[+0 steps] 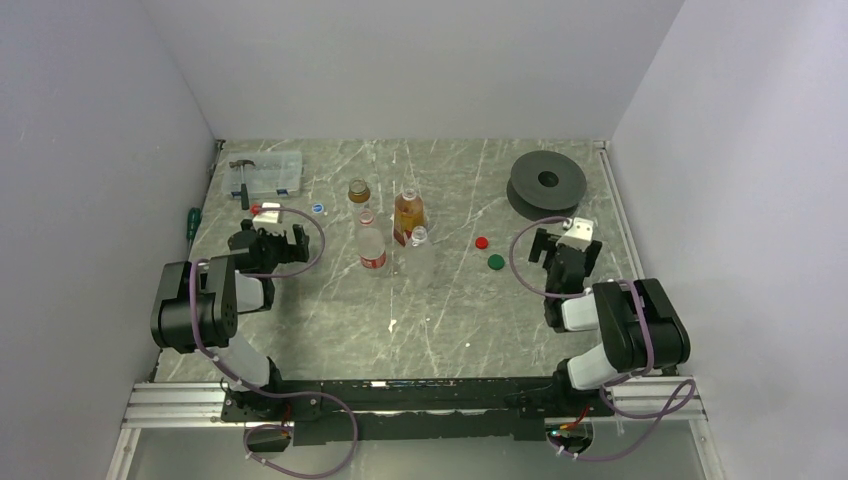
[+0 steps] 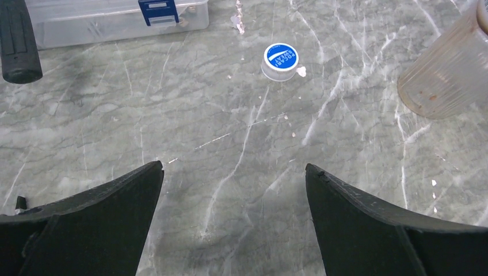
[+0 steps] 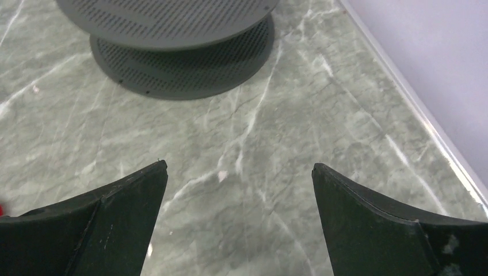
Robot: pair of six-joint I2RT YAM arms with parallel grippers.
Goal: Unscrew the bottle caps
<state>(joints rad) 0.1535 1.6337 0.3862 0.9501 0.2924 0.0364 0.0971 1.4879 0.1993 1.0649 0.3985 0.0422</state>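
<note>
Four small clear bottles stand upright mid-table: a short pale one (image 1: 358, 190), an amber one (image 1: 408, 214), a red-labelled one (image 1: 371, 246) and a plain one (image 1: 421, 257). Their tops are too small to tell if capped. A red cap (image 1: 481, 242) and a green cap (image 1: 495, 262) lie loose to their right. A white cap with a blue top (image 1: 318, 208) lies to their left and shows ahead in the left wrist view (image 2: 281, 60). A small red thing (image 1: 256, 210) is on my left gripper. My left gripper (image 1: 272, 237) (image 2: 234, 169) is open and empty. My right gripper (image 1: 563, 242) (image 3: 240, 168) is open and empty.
A large black spool (image 1: 546, 181) (image 3: 172, 40) sits at the back right, just beyond my right gripper. A clear box (image 1: 264, 174) (image 2: 115, 17) with a hammer (image 1: 242, 180) is at the back left. A green-handled screwdriver (image 1: 190, 221) lies at the left wall. The short bottle's side (image 2: 449, 75) shows right of my left gripper.
</note>
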